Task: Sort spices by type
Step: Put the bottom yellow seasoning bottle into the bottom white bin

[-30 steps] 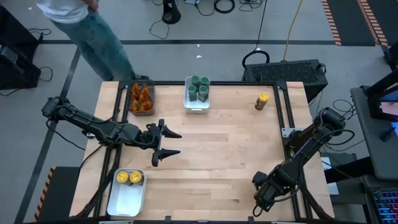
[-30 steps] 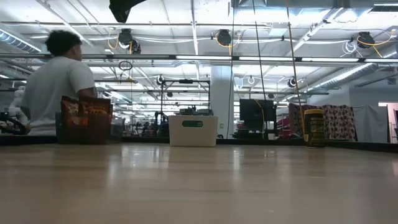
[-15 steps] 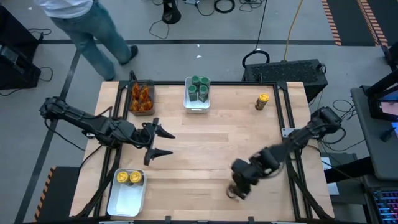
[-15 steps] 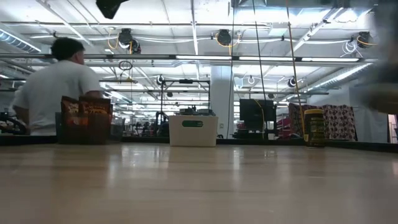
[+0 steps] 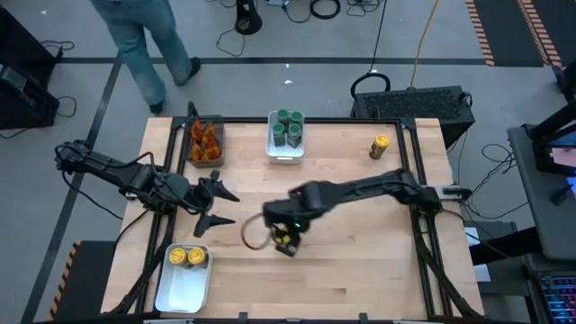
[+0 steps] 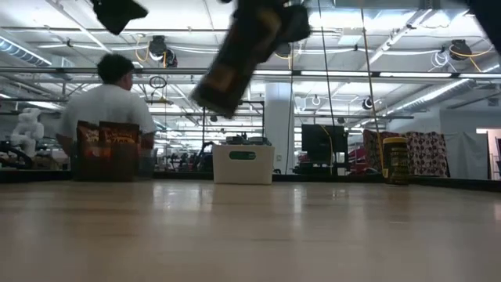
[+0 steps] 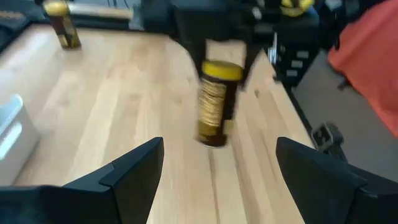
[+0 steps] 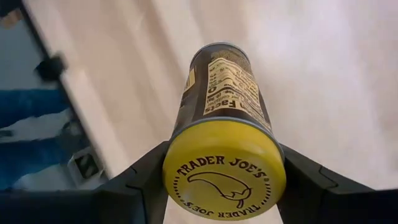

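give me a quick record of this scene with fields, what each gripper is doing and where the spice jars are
right gripper: shut on yellow-lidded jar, mid-table
left gripper: open, empty, facing the held jar
front-left tray: two yellow-lidded jars
back tray: green-lidded jars
loose jar: yellow lid, upright, back right
bin: orange-brown pieces
person: beyond the table's back-left corner

My high camera hangs over the table (image 5: 360, 270) and looks straight down on all of it and both arms, while my low one sits at table-top height, facing level across the wood into the room behind. Each wrist camera looks forward past its own fingers; both catch the same yellow-lidded jar (image 7: 216, 102), the right from very near, the left from farther off.
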